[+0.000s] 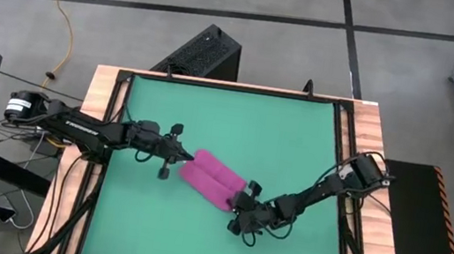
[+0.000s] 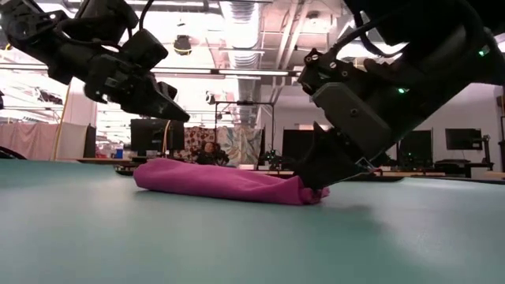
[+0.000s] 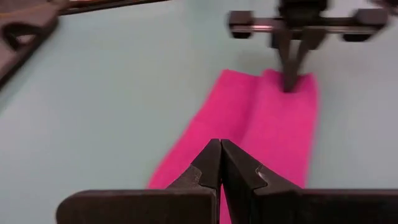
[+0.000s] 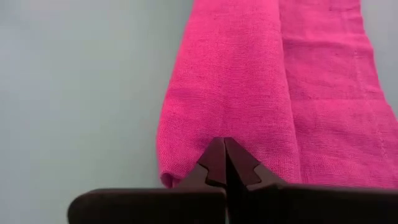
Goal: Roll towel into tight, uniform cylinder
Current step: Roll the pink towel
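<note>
The towel (image 1: 212,181) lies near the middle of the green mat (image 1: 228,118) that covers the desk (image 1: 369,129), partly rolled: a thick roll runs along one long side and a flat strip of cloth lies beside it, the whole bundle slanting across the mat. The left claw (image 1: 185,159) hangs just above the towel's left end, lifted clear of the cloth in the low view, with its two fingers pressed together and nothing between them. The right claw (image 1: 246,196) is down at the opposite end, its fingers also drawn tight together, the tips resting against the edge of the roll; whether any cloth is pinched between them cannot be told. In the left wrist view the right claw's tips meet the far end of the towel (image 3: 249,124). White lettering runs along the left arm (image 1: 84,127) but is too small to read. No tag shows on the towel.
</note>
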Controlling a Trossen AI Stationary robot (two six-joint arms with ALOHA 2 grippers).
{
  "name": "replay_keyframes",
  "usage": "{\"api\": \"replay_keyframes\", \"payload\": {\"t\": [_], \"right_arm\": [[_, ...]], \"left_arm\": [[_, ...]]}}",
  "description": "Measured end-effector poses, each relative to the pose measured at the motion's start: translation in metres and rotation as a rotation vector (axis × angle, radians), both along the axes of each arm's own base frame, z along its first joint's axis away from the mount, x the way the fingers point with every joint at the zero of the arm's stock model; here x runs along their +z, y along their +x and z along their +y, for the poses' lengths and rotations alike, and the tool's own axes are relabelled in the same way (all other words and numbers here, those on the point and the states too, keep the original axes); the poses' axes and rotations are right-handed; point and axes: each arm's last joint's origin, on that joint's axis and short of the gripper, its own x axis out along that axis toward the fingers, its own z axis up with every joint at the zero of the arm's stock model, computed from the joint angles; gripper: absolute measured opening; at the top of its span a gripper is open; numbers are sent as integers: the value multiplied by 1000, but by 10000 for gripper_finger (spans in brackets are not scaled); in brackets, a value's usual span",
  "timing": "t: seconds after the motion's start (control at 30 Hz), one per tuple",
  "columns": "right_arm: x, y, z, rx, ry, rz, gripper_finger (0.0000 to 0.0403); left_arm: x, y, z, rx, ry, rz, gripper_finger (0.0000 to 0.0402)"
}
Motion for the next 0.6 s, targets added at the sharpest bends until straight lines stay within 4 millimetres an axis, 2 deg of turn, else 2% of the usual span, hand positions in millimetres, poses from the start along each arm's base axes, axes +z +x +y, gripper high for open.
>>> {"api": "replay_keyframes", "payload": {"t": [0.1,0.2,0.4,0.6], "right_arm": [[-1,-2,2,4,-9,8,8],[-2,-4,1,4,-19,30,8],[-3,-4,0,12,-16,50,8],[-4,-4,-1,19,-17,60,8]], "left_arm": [[-3,0,-4,-93,-9,13,0],[-16,-6,-10,-150,1,40,0],[-38,-12,-13,-88,57,15,0],[-58,7,-8,-70,92,111,0]]}}
